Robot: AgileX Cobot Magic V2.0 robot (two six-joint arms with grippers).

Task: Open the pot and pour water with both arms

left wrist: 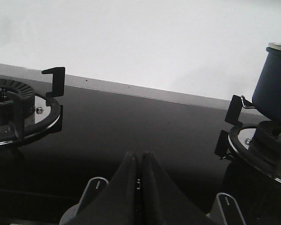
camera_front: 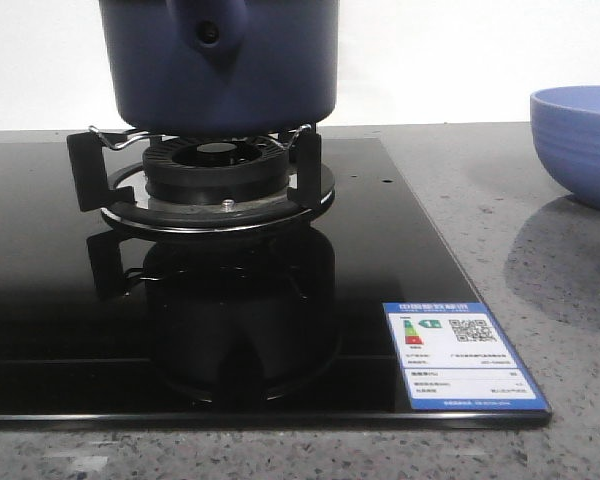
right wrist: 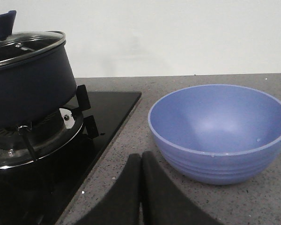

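Frame edges crop the pot (camera_front: pixel 220 65) and bowl (camera_front: pixel 580 140)

Large dark navy-blue pot (camera_front: pixel 218 62), round, with straight matte sides; standing upright on the black prongs of a gas burner, base resting on the metal supports above the burner ring. Tapered handle stub with a round hole pointing toward the front camera, seen at the upper middle of the pot's wall. Top cut off by the frame edge in the front view. From the right wrist view (right wrist: pixel 28 79), closed by a glass lid with a metal rim, lid sitting flat and level on the rim; dark blue knob partly visible at the picture's edge. Seen only partly, at the frame's side, in the left wrist view (left wrist: pixel 275 84)
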